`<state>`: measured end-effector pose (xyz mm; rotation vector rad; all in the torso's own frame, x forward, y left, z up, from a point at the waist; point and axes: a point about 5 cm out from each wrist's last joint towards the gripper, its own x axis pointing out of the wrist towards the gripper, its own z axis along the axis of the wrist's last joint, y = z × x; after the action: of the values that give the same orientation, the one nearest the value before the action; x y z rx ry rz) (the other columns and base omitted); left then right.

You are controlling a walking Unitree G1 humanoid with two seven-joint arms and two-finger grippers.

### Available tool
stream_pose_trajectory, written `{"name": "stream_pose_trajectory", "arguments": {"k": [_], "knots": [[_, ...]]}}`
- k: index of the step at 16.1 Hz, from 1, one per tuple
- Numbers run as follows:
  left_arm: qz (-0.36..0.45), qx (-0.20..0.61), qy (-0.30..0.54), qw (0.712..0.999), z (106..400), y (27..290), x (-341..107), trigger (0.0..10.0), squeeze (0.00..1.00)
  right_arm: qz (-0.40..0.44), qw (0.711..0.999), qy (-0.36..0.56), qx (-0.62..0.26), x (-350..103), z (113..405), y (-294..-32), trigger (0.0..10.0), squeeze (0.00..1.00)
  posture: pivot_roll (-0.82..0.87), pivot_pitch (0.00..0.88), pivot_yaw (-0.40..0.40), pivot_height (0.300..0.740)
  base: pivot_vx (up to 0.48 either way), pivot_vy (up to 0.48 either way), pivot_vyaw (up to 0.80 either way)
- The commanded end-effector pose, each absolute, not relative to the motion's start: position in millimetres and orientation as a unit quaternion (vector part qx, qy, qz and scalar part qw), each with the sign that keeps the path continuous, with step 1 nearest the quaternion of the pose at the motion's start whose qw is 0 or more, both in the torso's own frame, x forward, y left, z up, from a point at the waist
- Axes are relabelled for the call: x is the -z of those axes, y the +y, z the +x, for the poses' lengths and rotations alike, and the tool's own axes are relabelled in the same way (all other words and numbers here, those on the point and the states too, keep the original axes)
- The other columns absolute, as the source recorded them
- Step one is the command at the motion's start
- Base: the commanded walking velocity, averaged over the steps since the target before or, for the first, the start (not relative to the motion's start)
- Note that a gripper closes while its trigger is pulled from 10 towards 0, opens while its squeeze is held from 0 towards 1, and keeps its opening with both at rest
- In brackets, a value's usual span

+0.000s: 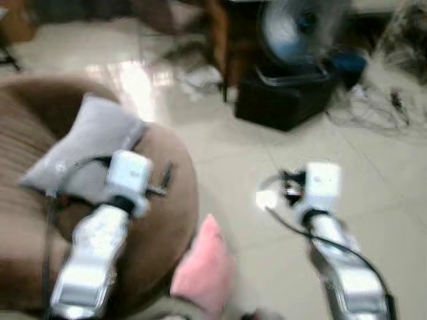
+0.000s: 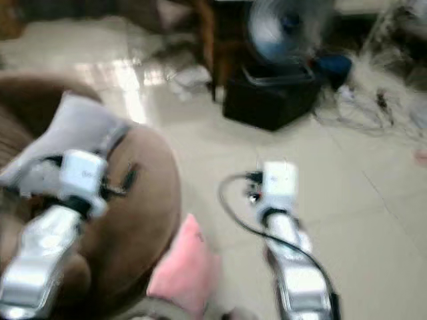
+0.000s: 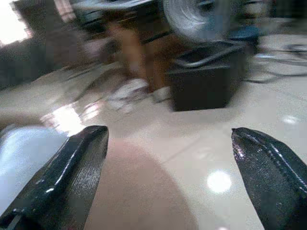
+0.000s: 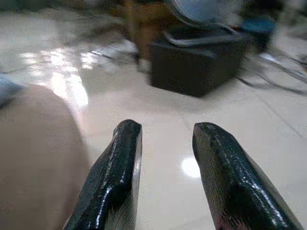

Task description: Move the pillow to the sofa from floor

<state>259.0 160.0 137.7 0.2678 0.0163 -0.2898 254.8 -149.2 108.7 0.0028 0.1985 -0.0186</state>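
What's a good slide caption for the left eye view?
Grey pillow lies on the brown sofa, pink pillow beside it, left arm over the sofa, right arm over bare floor.

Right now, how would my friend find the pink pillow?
Find the big round brown sofa on the robot's left. The pink pillow leans against its side, down on the pale tiled floor. The other pillow is grey and lies on top of the sofa.
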Motion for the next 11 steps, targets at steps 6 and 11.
{"name": "stream_pose_trajectory", "arguments": {"k": [6,11], "knots": [[0.102,0.11,0.025,0.988,259.0,170.5,-135.2,10.0,0.0,-0.009,0.996,0.092,0.002,-113.8,255.2,-144.1,10.0,0.0,0.0,0.091,0.034,0.74,0.0,-0.32,-0.13],[0.048,0.078,0.041,0.995,255.9,179.9,-120.3,10.0,0.0,-0.027,0.995,0.097,-0.019,-110.6,254.8,-141.3,10.0,0.0,0.0,0.09,0.029,0.715,0.0,0.0,0.0]]}}
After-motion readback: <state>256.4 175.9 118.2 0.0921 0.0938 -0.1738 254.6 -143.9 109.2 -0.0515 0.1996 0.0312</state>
